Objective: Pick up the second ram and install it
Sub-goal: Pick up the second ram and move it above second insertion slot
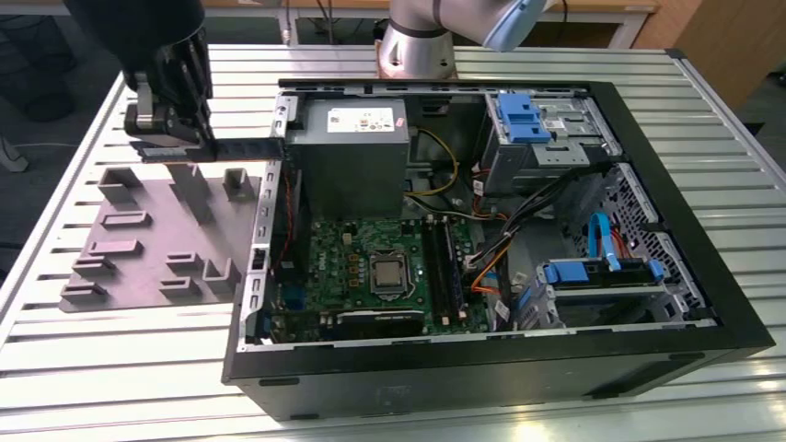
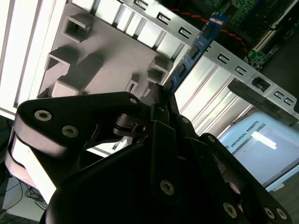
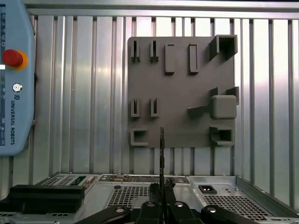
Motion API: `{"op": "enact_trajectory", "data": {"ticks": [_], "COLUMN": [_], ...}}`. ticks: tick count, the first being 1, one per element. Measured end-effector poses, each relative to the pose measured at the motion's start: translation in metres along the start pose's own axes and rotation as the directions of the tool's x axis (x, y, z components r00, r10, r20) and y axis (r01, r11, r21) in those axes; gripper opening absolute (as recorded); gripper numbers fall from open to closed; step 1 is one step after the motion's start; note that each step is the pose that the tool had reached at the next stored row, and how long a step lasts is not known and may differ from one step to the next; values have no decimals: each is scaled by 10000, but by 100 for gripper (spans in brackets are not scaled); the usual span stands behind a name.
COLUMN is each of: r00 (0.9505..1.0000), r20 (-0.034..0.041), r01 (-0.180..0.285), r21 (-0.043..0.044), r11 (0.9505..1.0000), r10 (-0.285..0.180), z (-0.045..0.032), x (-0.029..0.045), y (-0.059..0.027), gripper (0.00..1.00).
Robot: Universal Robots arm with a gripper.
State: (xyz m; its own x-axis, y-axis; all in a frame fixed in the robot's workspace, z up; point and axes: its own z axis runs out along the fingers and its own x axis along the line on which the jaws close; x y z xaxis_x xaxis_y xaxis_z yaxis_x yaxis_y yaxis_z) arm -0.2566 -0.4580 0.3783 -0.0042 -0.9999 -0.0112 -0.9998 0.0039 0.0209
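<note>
Transfer step, by judgement. The gripper [image 1: 209, 146] is clenched on the second ram [image 1: 252, 148], held above the fixture plate's [image 1: 142, 244] edge nearest the computer case [image 1: 491, 364]. Seating requires alignment with a motherboard slot [image 1: 439, 262].

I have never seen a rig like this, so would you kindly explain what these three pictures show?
Gladly. A robot arm stands at the far side of a slatted metal table. The exterior view looks down on the whole scene. Both wrist views come from cameras riding on the arm near its hand. On the table sits an open computer case with its green motherboard exposed. Beside it, on the exterior view's left, lies a grey fixture plate with raised holders. The hand is shut on a thin memory stick, held in the air by the plate's edge nearest the case. In the second wrist view the stick juts out from between the fingers.
</note>
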Motion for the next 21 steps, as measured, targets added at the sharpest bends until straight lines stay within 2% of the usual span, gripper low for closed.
{"op": "enact_trajectory", "data": {"ticks": [5,21], "r00": [10000,10000], "r20": [-1,-1], "r01": [1,1], "r21": [-2,-11], "r11": [10000,10000], "r10": [-1,-1], "z": [-4,-17], "x": [0,-3], "y": [-157,-797], "gripper": [14,14]}}
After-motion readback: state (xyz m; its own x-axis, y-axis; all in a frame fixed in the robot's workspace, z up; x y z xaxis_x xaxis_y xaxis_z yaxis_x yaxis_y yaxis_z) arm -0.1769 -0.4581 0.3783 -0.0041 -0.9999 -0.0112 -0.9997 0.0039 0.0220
